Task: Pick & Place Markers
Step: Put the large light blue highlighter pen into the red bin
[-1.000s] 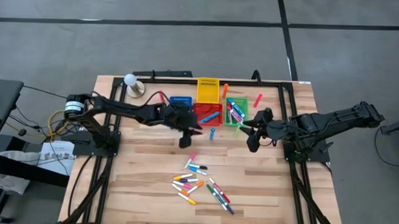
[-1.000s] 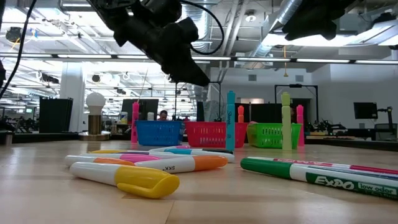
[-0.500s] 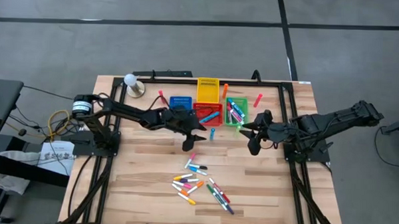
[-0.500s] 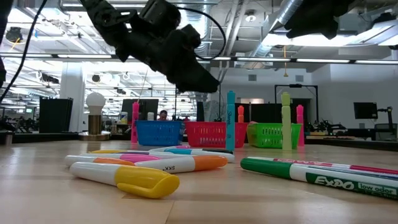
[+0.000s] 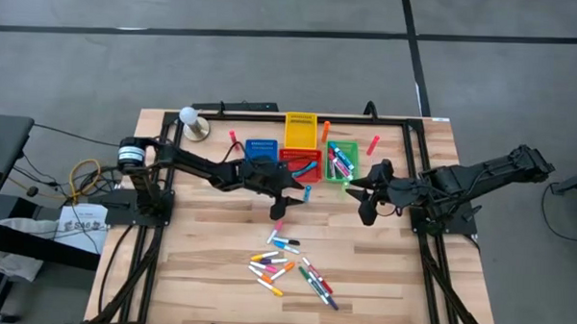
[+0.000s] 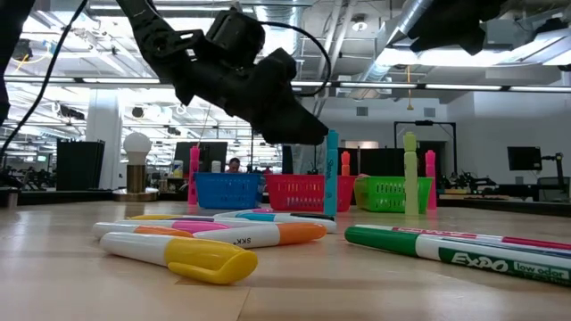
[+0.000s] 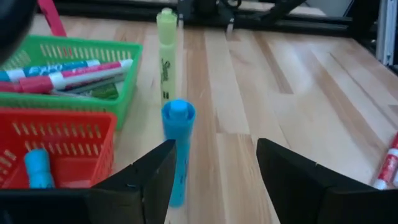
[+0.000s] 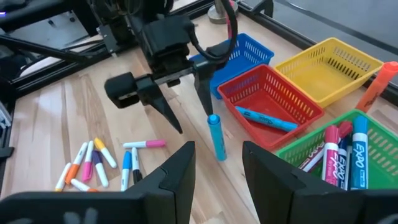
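Markers [image 5: 290, 265] lay loose on the desk [image 5: 208, 255] around six o'clock from the bins, fanned out where either arm could reach them. One blue marker [image 7: 177, 146] stood upright on its cap just in front of the red bin [image 5: 298, 163], at about five o'clock from it in the high view. It stood free, touching nothing but the wood. My guess is that it was left there on the way to a bin, though nothing showed that.

Your left hand [image 5: 285, 193] hung right beside that blue marker. Its fingers [image 7: 140, 183] were spread wide and empty, with the marker standing apart from them. The left arm reached in low from nine o'clock, stretched almost flat across the desk, the hand pitched down and forward.

Your right hand [image 5: 364, 205] waited at about three o'clock from the bins, near the green bin [image 5: 341, 162]. Its fingers were parted with nothing between them, and its arm folded back toward the desk's right edge.

Several markers already lay in the green bin and one blue marker lay in the red bin, so I judged the sorting partly done. Other markers stood upright around the bins, among them a yellow-green highlighter [image 7: 166, 53].
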You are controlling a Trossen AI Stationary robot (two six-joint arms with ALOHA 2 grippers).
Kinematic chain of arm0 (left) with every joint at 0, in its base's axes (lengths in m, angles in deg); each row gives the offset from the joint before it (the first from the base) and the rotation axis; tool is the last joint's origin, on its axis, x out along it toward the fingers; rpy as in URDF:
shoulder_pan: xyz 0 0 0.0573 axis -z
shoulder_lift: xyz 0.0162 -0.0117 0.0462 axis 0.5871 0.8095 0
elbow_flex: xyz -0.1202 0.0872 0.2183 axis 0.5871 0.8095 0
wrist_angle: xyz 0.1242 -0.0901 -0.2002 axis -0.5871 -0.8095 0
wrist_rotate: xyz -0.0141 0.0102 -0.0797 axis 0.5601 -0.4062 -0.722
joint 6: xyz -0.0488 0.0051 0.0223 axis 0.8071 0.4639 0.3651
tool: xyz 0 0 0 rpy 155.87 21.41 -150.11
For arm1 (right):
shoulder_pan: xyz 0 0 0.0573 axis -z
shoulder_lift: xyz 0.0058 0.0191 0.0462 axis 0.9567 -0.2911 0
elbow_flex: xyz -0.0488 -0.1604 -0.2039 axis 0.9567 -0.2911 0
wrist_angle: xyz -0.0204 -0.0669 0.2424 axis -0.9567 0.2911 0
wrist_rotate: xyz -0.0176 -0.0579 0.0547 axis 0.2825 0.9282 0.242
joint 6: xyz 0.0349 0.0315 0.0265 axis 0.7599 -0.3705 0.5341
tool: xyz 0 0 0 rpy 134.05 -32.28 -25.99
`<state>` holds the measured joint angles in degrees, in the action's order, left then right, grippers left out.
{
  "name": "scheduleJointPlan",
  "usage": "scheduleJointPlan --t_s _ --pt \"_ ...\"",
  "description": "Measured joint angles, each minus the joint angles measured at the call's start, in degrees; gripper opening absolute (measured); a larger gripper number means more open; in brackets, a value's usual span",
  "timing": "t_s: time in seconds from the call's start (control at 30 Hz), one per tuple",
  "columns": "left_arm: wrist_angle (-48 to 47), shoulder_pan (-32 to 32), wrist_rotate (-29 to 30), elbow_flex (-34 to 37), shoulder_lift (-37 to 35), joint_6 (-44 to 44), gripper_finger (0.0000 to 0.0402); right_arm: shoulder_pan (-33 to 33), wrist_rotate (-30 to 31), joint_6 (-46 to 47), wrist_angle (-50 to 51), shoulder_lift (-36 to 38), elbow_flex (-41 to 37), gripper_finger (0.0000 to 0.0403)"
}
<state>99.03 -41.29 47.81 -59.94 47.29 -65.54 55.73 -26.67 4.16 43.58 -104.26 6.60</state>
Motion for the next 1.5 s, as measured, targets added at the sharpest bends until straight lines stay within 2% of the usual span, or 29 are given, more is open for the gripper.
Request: scheduleJointPlan --t_s 0.43,0.7,1.23,1.5 --pt "1.4 -2.0 1.1 -1.6 4.6 -0.1 0.0223 0.0 0.0 0.0 -1.1 0.0 0.0 0.0125" --pt "6.0 -1.8 1.1 -1.7 4.7 0.4 0.0223 0.2 0.0 0.0 -1.1 0.0 0.0 0.0125" --pt "6.1 -2.0 1.0 -3.0 4.6 0.7 0.0222 0.2 0.3 0.0 -1.1 0.0 0.0 0.0125" --pt "7.0 -1.8 0.6 -3.0 7.7 0.8 0.0171 0.2 0.5 0.0 -1.1 0.0 0.0 0.0125"
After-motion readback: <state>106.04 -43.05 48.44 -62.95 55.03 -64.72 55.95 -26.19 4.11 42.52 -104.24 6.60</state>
